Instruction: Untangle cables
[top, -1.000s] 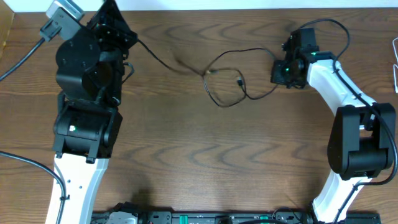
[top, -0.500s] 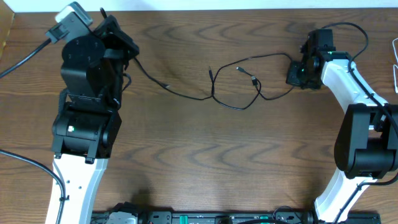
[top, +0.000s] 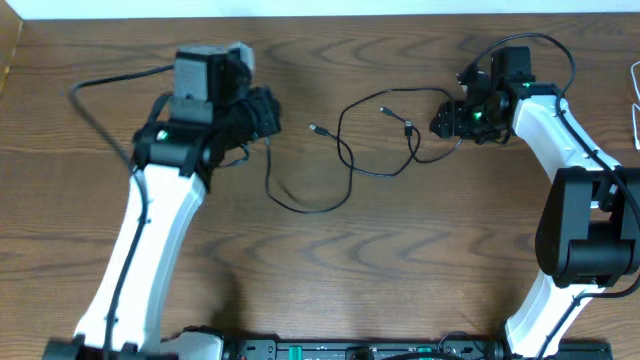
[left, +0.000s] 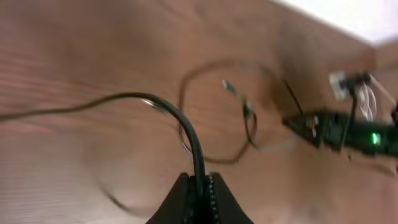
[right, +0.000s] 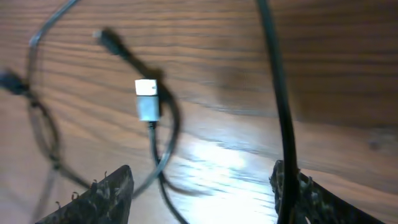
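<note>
Overhead first: left gripper (top: 266, 116) sits mid-table, left of centre, clamped on the black cable (top: 305, 210). That cord drops from the jaws, sags into a wide U on the table (top: 330, 280), then climbs back up to the right. Right beside it is the tangle (top: 350, 165), w/ thin loops crossing each other btw the two arms. One loose plug (top: 316, 130) lies just right of the left gripper, apart from it. Two more plug ends sit inside the upper loop, near the right gripper (top: 446, 122). A strand runs up to the right gripper; can't tell from here if it's touching.

Left wrist cam: blurry, but the left gripper (left: 200, 186) is pinched tight on the black cable (left: 186, 124). The cord rises out of the closed fingers, arcs over and trails off left. Beyond it, the tangle (left: 249, 134) lies on the wood, and the right arm (left: 348, 127) is at far right w/ a green light on.

Right wrist cam: right gripper (right: 202, 186) has let go, fingers (right: 112, 193) spread wide w/ bare wood btw them. A silver-tipped plug (right: 147, 102) lies ahead of the gap, its dark cord curling down toward it. A dark cord runs down against the right-hand finger; can't tell which cord it is.
</note>
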